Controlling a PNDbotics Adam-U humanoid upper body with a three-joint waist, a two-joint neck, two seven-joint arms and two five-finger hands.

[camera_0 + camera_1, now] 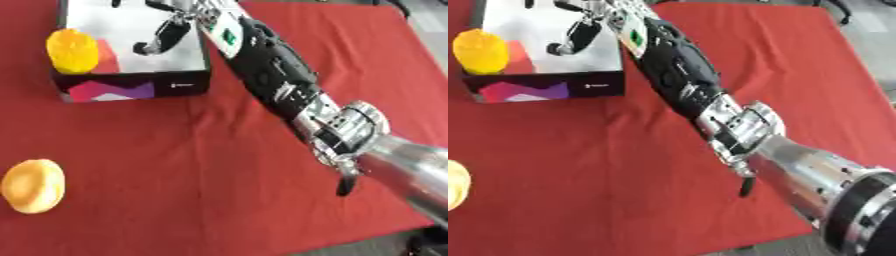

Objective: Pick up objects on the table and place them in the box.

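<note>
Over at the near left edge of the red cloth [201,165] an orange-yellow round thing [33,186] lies by itself, well apart from everything else; in the right eye view it is half cut off by the picture's edge. I take it to be one of the objects left to collect.

Further back, toward the far left corner of the cloth, stands the box [131,86], dark on its front wall with a pink and purple pattern, pale inside. A yellow lumpy object [73,50] sits at the box's left edge, seemingly inside against the left wall, though I cannot tell whether it rests on the floor of the box or on the rim.

The right arm [280,80] stretches from the near right corner diagonally across the cloth, and the right hand [168,34] hangs over the inside of the box, its fingers [577,35] spread and pointing sideways with nothing between them. The left hand shows in neither view.

My reading is that a placing step is at its end: the hand is empty over the box. The next move calls for lifting that hand clear of the box wall and then swinging across to the near left edge, a long reach for the right arm; the left arm might serve better there.
</note>
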